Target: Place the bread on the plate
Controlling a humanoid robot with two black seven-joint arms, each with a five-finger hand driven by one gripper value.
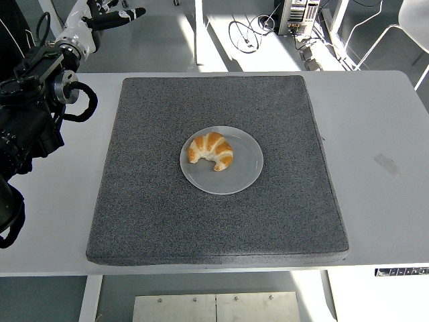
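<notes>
A golden croissant (210, 150) lies on a pale round plate (244, 168), on the plate's left half. The plate sits in the middle of a dark grey mat (221, 221). My left arm (33, 114) rises along the left edge. Its hand (114, 13) is at the top left, beyond the table's far edge, with its fingers stretched out and holding nothing. It is far from the croissant. My right arm is out of view.
The mat lies on a white table (382, 161). A small grey mark (387, 164) shows on the table at the right. Beyond the far edge are floor, cables and chair legs (288, 20).
</notes>
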